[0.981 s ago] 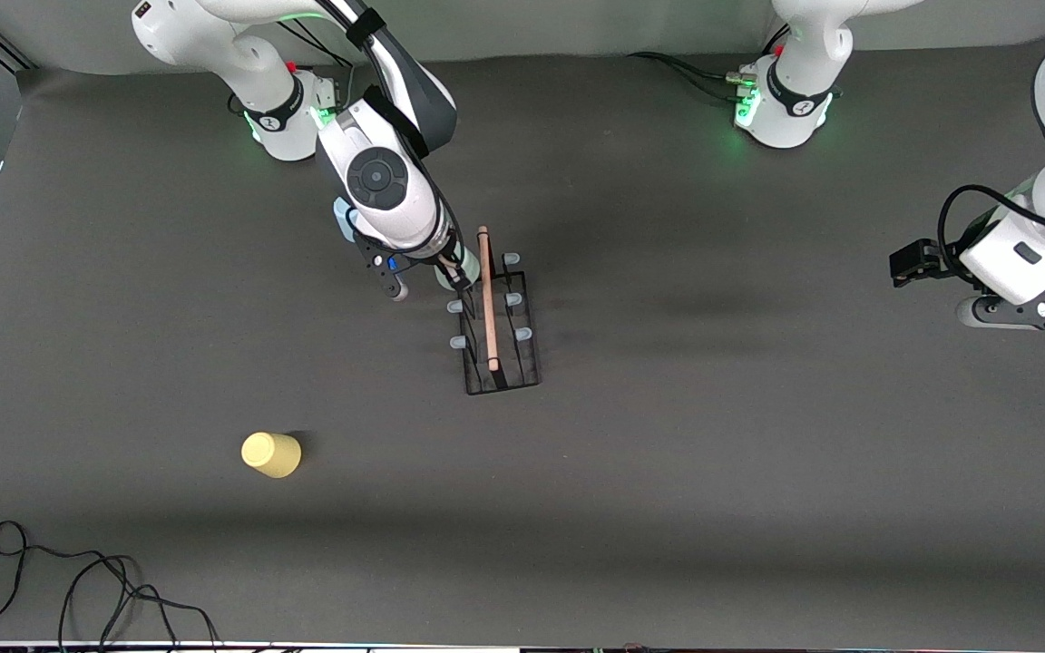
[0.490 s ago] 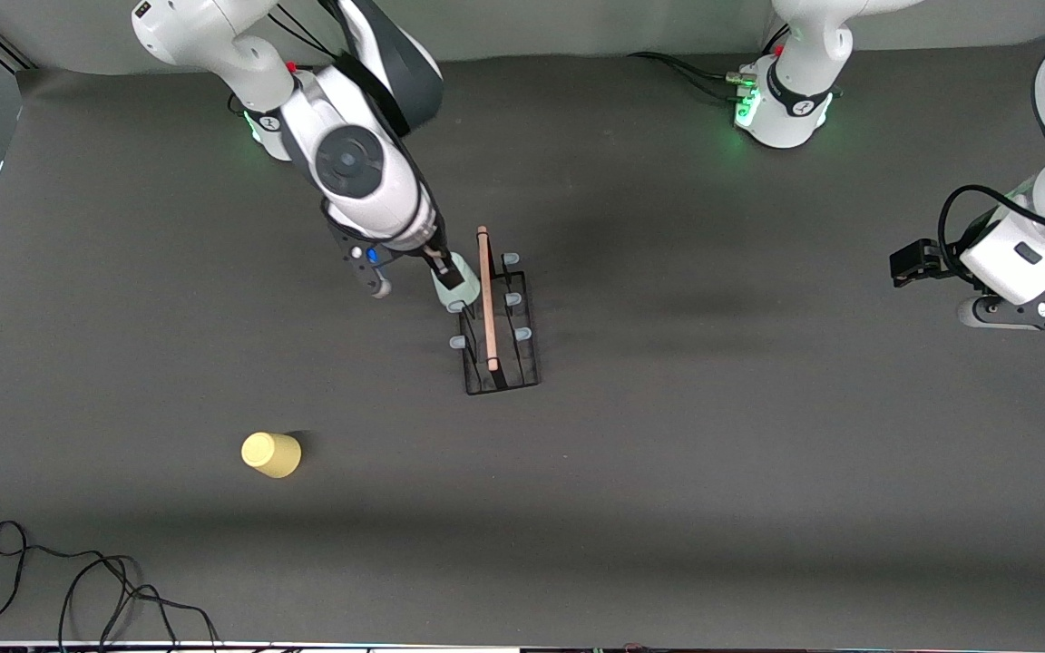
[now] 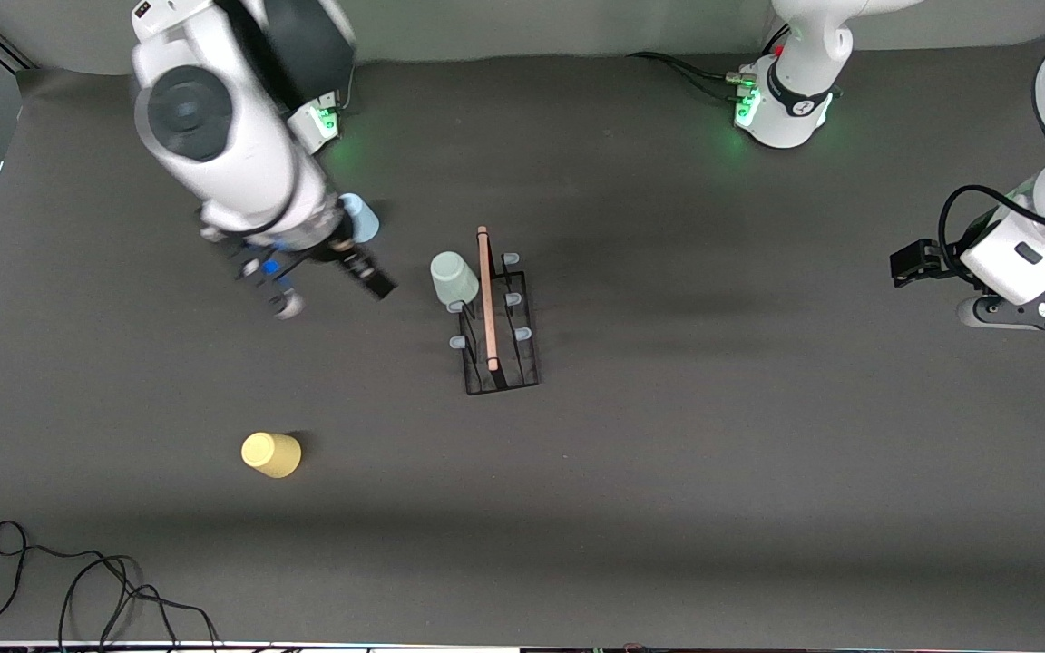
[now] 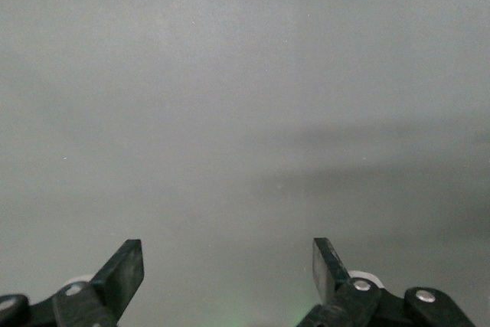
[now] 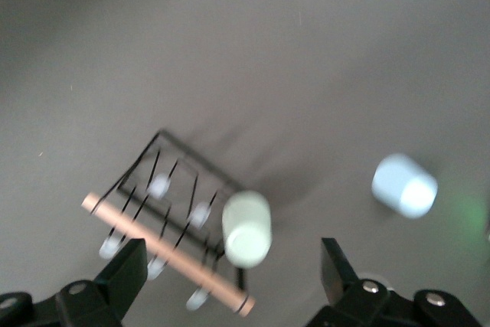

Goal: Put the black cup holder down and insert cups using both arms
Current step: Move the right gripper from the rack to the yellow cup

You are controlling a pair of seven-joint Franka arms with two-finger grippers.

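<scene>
My right gripper (image 3: 327, 277) hangs open, empty; light blue cup (image 3: 359, 218) sits just beside it, nearest this arm.

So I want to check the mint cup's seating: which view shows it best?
The front view: the mint cup sits sharp on a prong of the rack. The right wrist view shows it blurred; the left wrist view shows only bare table.
</scene>
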